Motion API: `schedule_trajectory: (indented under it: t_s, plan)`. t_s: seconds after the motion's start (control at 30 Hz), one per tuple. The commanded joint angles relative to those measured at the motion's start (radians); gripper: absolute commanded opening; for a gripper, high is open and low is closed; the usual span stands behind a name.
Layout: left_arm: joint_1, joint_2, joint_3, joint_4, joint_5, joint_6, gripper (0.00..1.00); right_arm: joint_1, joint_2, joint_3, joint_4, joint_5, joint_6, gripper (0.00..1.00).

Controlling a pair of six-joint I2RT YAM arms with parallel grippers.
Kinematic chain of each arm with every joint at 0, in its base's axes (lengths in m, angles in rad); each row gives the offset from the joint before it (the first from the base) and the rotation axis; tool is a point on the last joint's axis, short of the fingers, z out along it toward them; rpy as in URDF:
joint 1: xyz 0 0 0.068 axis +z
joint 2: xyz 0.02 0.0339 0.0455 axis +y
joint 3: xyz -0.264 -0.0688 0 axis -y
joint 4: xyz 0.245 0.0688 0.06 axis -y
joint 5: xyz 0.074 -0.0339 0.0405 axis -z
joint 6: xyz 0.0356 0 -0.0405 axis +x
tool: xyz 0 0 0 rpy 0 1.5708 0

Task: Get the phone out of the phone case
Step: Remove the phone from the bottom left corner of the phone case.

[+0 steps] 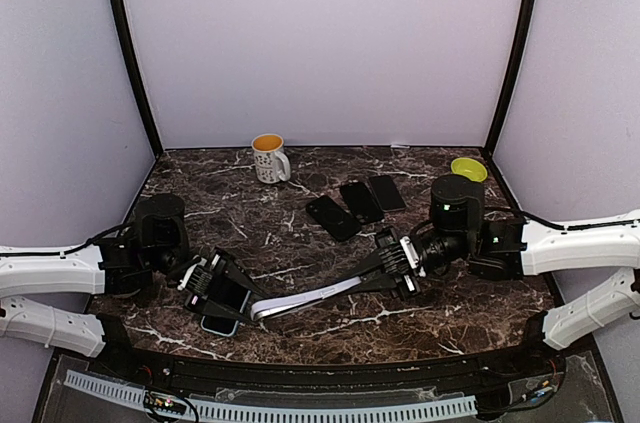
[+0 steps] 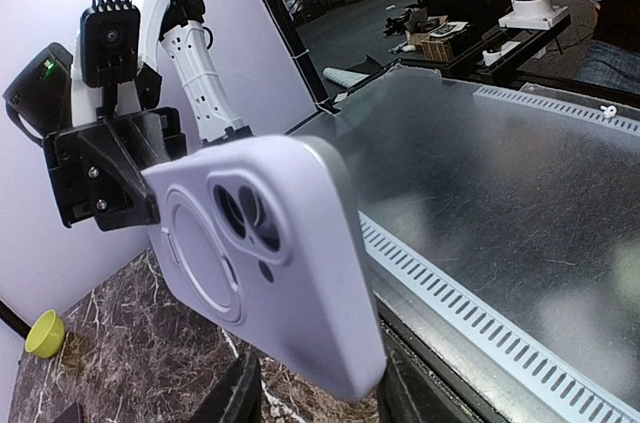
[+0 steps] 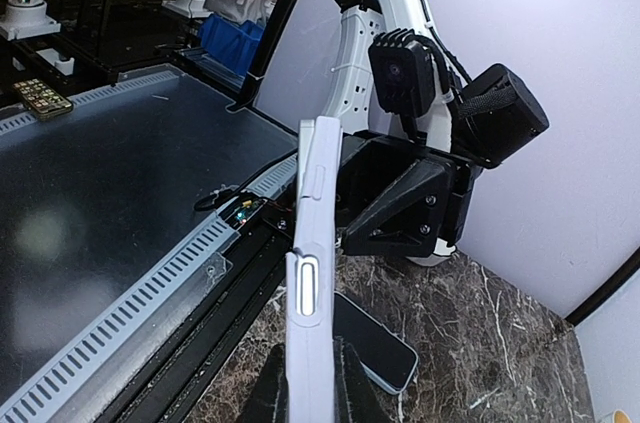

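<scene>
A pale lavender phone case (image 1: 310,296) hangs above the marble table's front, stretched between my two grippers. The right gripper (image 3: 310,373) is shut on one end, pinching the case (image 3: 312,223) edge-on. A silver strip of the phone (image 3: 305,288) shows through its side cut-out. In the left wrist view the case's back (image 2: 270,263) faces me with its camera cut-out. A grey phone edge (image 2: 335,158) runs along its right side. The left gripper (image 2: 318,383) is part open at the other end.
A loose phone with a pale blue rim (image 1: 222,324) lies screen-up on the table under the left gripper. Three dark phones (image 1: 357,201) lie mid-table. A white mug (image 1: 268,157) and a yellow-green bowl (image 1: 468,168) stand at the back. A slotted rail (image 1: 300,408) borders the front edge.
</scene>
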Motion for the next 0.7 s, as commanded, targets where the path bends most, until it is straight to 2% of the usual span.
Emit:
schedule_trajectory:
  t_s: [0.0,0.23,0.67]
  plan:
    - [-0.006,-0.014,0.027,-0.011,0.001,0.012,0.43,-0.004,-0.018,0.039,0.063,0.007,-0.022,0.0]
    - [-0.007,-0.013,0.029,-0.022,0.01,0.017,0.39,-0.003,-0.016,0.035,0.068,0.006,-0.027,0.0]
    - [-0.028,0.007,0.049,-0.038,0.065,0.028,0.29,0.024,0.055,0.093,0.019,-0.169,0.003,0.0]
